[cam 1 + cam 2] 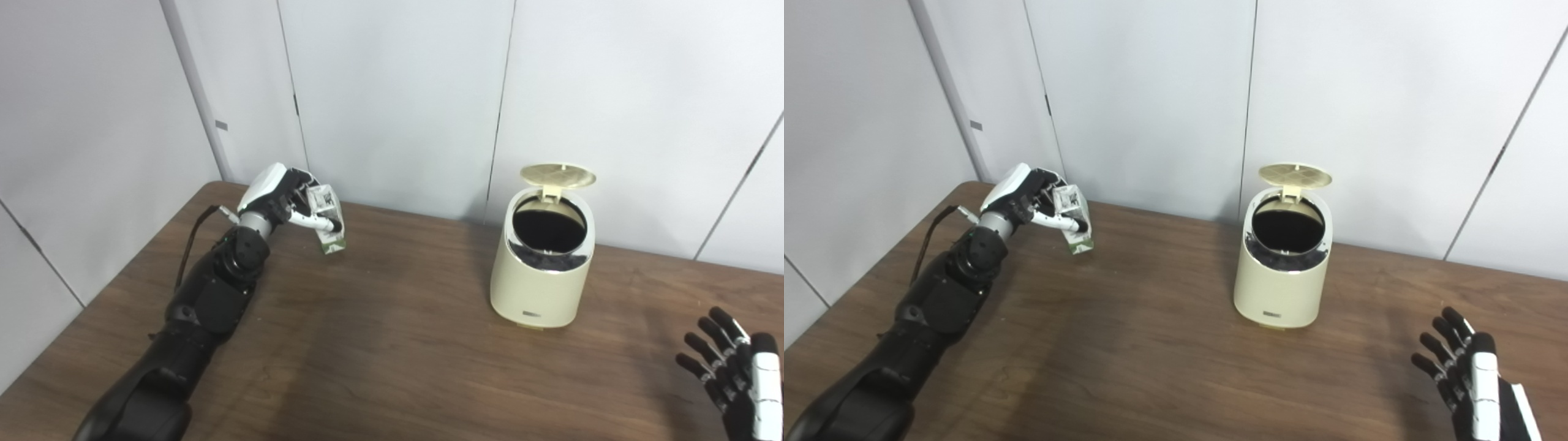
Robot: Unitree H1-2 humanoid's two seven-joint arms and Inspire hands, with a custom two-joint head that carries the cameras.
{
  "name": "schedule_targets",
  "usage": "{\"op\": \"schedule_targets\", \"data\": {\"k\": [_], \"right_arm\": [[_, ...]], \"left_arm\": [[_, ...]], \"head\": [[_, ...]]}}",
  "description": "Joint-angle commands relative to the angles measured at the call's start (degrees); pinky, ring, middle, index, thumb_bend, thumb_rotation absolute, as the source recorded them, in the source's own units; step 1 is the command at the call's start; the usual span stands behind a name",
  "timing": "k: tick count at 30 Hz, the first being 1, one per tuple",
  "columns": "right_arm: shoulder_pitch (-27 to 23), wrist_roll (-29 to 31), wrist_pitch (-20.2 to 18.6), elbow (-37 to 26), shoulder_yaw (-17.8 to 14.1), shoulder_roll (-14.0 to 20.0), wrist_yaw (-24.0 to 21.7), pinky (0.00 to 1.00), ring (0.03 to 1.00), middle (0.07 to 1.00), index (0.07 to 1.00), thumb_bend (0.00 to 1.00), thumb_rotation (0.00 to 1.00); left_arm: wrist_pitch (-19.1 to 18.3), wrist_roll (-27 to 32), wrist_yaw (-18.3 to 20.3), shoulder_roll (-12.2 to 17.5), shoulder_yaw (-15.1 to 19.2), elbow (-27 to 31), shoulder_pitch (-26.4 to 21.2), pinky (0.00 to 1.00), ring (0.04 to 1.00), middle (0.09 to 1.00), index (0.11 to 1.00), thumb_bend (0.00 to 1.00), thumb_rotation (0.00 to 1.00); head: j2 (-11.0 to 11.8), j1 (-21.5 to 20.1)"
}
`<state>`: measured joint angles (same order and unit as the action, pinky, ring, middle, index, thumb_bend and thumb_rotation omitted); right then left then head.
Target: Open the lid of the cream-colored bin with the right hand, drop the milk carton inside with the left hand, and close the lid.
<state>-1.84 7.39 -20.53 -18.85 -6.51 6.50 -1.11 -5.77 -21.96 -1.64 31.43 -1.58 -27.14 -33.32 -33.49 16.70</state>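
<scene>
The cream-colored bin [542,278] stands on the table right of centre, also in the right eye view [1281,285]. Its round lid [558,175] is flipped up at the back, and the dark inside shows. My left hand [278,196] is at the far left of the table, shut on the white and green milk carton [326,220], which stands tilted with its base at the tabletop. The carton also shows in the right eye view [1075,218]. My right hand [738,376] is open and empty at the bottom right, well clear of the bin.
The brown wooden table [392,355] fills the lower picture. White wall panels [398,92] stand right behind its far edge. The left table edge runs close by my left arm.
</scene>
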Motion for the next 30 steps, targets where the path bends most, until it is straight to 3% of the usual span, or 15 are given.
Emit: {"op": "schedule_targets", "data": {"k": [1,6,20,30], "right_arm": [[-1.52,0.37,3.05,-0.24,-0.41,-0.04,-0.15,0.79,0.872,0.915,0.902,0.59,1.0],[-1.82,0.46,3.37,0.57,-0.4,-0.24,-0.1,0.8,0.877,0.917,0.905,0.58,1.0],[-1.65,-2.62,6.15,2.8,0.81,0.07,-0.02,0.81,0.868,0.897,0.886,0.56,1.0],[-1.72,-4.28,5.65,3.32,1.35,-0.95,0.9,0.8,0.861,0.888,0.875,0.58,1.0]], "left_arm": [[1.69,-0.36,-3.61,0.58,1.8,4.04,-1.74,0.42,0.431,0.502,0.486,0.5,0.0],[1.53,-0.47,-4.33,-0.7,2.68,9.97,0.1,0.4,0.418,0.495,0.498,0.5,0.0],[-5.41,-1.17,-1.07,-6.07,3.85,31.16,2.85,0.36,0.388,0.469,0.52,0.5,0.0],[-4.14,-4.89,-0.43,-9.01,1.53,40.18,2.03,0.35,0.401,0.481,0.502,0.5,0.0]], "head": [[-0.03,0.05],[0.19,-1.65],[0.5,-5.4],[0.41,-9.22]]}}
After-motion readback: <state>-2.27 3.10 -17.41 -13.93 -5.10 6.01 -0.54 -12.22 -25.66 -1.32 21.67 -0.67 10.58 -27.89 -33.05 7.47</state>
